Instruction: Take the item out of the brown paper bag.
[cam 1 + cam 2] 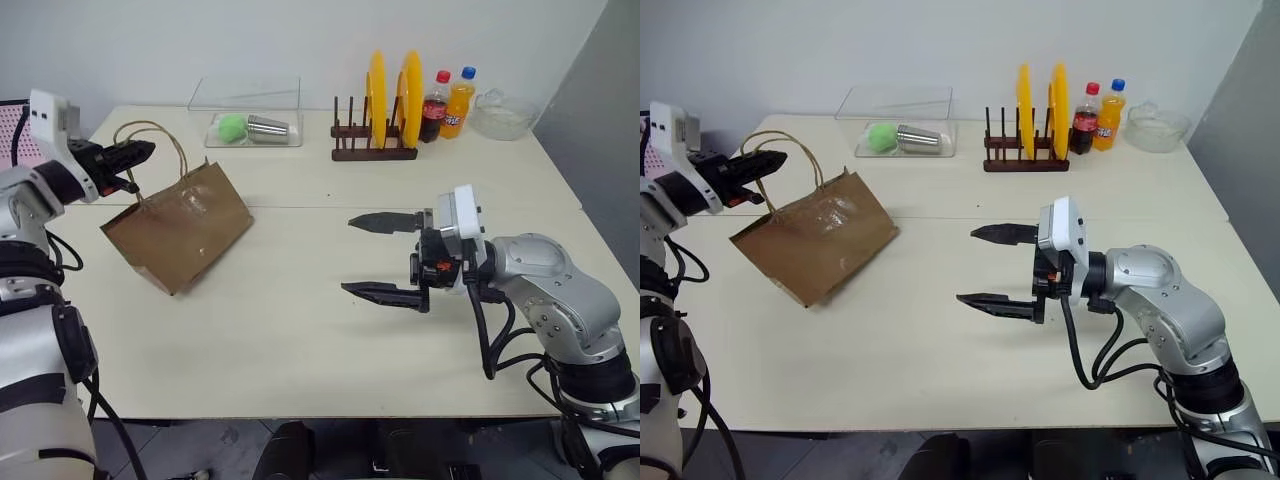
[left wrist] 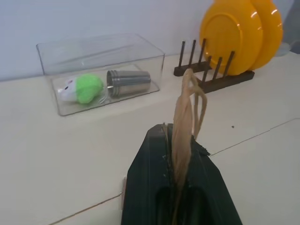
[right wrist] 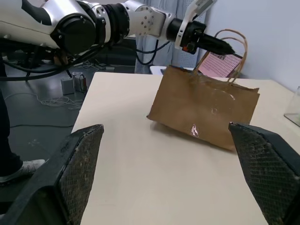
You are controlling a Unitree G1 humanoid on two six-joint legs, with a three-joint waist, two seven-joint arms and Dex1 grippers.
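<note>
Your left claw (image 1: 138, 152) pinches the brown paper bag (image 1: 180, 228) by its handles (image 2: 189, 108) near the counter's (image 1: 300, 340) left edge, tilting it, while your wide-open right claw (image 1: 373, 255) faces it from well apart.

Robot test lab, bare white walls, staged table (image 1: 300, 350), loose floor cables (image 3: 42, 101)

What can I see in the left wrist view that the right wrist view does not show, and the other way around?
Left wrist view alone: the clear box holding a green toy and a metal cup, and the rack with yellow plates. It also shows close up how the tan handles run between the shut fingers.

Right wrist view alone: the whole brown paper bag, tilted with one end raised off the table, and the open right pincer facing it.

Both: the left pincer shut on the handles, and the table.
</note>
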